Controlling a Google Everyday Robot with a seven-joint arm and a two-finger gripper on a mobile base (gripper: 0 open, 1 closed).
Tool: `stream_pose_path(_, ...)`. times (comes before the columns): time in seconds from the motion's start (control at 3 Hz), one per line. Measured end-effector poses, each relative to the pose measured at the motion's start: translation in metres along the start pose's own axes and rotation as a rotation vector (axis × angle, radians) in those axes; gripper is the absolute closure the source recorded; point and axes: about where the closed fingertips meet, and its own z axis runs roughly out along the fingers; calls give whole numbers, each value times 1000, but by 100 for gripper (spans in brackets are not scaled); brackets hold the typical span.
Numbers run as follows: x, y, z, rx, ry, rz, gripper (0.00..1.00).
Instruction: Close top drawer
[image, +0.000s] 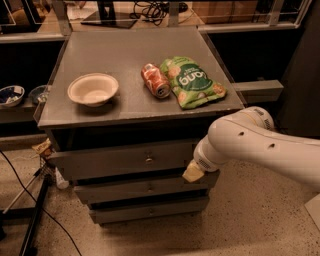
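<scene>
Counter: flat grey wooden counter (125, 50) directly above the top drawer, lit warm and worn dull.
Room: speckled stone floor (240, 220) below the top drawer; thin black cables (25, 185) trail over it to the drawer's left. A dark shelf on that side, about level with the counter, carries a blue-and-white dish (10, 95).
Top drawer: wide grey wooden top drawer (115, 161), the tallest of three fronts, directly under the counter. Its front stands a little forward of the cabinet body, with a dark gap above it. A small round metal knob (148, 159) sits at its centre.
Lower fronts: two slimmer grey lower drawer fronts (145, 187) stacked beneath the top drawer.
Containers: shallow white round bowl (93, 89) on the counter above the drawer's left half, nothing seen in it.
Other items: red drinks can (155, 80) lying on its side above the drawer's centre. A green printed snack bag (192, 81) lies flat just right of the can.
Arm: smooth white arm (260, 145) enters from the right of the top drawer.
Tool: pale yellowish tool (192, 172) at the lower right corner of the top drawer's front. Whether it is clenched or released cannot be told, nor whether it is in contact with the panel.
</scene>
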Motion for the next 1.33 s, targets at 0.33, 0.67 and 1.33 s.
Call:
stream_pose_path(0.33,0,0,0,0,0,0,60)
stream_pose_path(0.67,-16,-8,5,56,-4,9,91)
stream_pose_path(1.33,-54,-23,37,132,-74,55,100)
